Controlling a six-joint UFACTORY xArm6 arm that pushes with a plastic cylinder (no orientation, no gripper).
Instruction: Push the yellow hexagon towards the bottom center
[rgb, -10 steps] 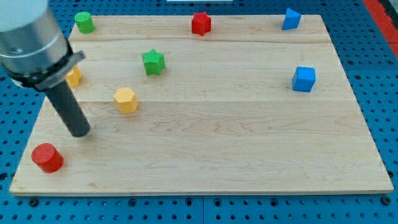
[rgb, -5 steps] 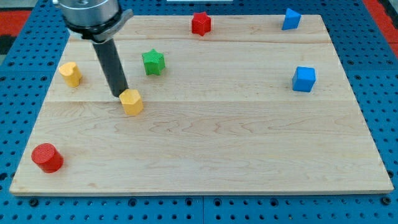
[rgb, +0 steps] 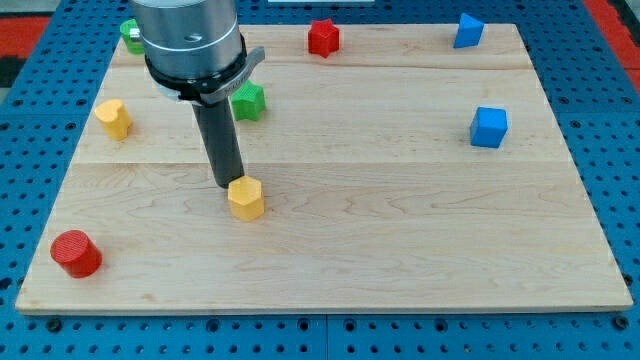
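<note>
- My tip (rgb: 229, 186) sits down on the wooden board (rgb: 420, 250), touching the upper-left edge of the yellow hexagon (rgb: 246, 198). No jaws on this rig; the rod holds nothing, it only bears against the block's side.
- Yellow hexagon lies left of the board's middle, roughly halfway between the view's top and bottom, standing flat.
- Key relation: the hexagon lies toward the view's lower right from my tip. The bottom center is also down and to the right of the block. So tip, block and goal fall near one line, a good setup for pushing on.
- Judgement: contact slightly off-center could let the block spin or slip off to one side.
- Path to the bottom center looks free. Red cylinder (rgb: 76, 253) is well apart at lower left; second yellow block (rgb: 113, 118) well apart at upper left; green star (rgb: 248, 100) partly behind the arm.
</note>
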